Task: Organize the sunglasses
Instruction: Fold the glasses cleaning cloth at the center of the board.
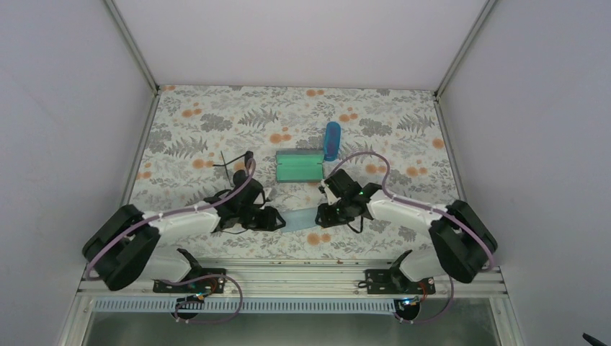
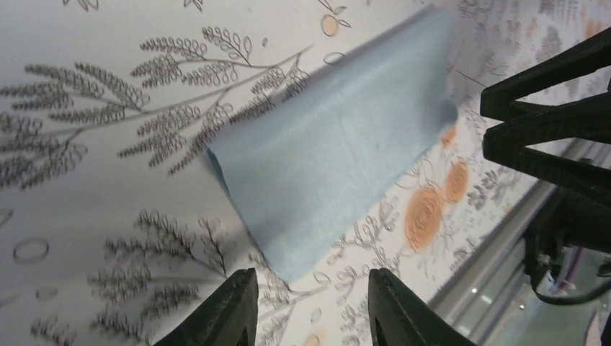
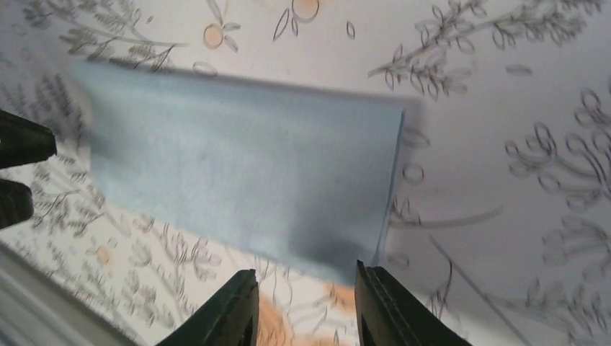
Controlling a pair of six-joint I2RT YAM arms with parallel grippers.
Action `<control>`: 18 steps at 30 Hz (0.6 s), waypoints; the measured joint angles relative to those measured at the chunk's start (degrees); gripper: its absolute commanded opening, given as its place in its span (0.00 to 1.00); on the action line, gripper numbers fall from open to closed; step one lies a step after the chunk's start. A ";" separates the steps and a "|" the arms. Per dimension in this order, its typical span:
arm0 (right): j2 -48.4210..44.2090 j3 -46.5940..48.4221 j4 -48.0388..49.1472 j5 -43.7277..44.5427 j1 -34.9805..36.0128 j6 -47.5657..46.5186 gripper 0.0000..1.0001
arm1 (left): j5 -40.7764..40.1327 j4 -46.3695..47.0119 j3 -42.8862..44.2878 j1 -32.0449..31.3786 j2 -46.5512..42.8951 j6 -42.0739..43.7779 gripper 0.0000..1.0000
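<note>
A light blue cloth (image 1: 300,218) lies flat on the flowered table cover between my two grippers. My left gripper (image 1: 271,218) is open and empty just left of the cloth; in the left wrist view the gripper (image 2: 313,306) sits low at the near corner of the cloth (image 2: 339,151). My right gripper (image 1: 324,215) is open and empty at the cloth's right end; in the right wrist view the gripper (image 3: 306,306) hangs over the edge of the cloth (image 3: 238,180). The thin black sunglasses (image 1: 232,167) lie behind my left arm, partly hidden. The pink-red pair is out of view.
An open case with a green lining (image 1: 299,166) lies at the table's middle. A blue oblong case (image 1: 332,140) lies just behind it to the right. The metal rail (image 1: 288,277) runs along the near edge. White walls close in the sides and back.
</note>
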 measured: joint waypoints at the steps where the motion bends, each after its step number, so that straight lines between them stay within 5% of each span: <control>1: -1.64 -0.39 -1.07 -0.22 0.00 -0.02 0.39 | 0.20 -0.42 -0.57 0.00 -1.49 0.02 0.33; 8: -6.45 1.27 -4.33 -0.24 -0.02 0.35 0.25 | 0.81 -0.55 -1.79 0.00 -8.04 -0.35 0.14; 18: 8.57 9.88 2.78 -1.70 0.11 3.04 0.09 | -2.40 5.40 4.90 0.00 5.14 -3.63 0.09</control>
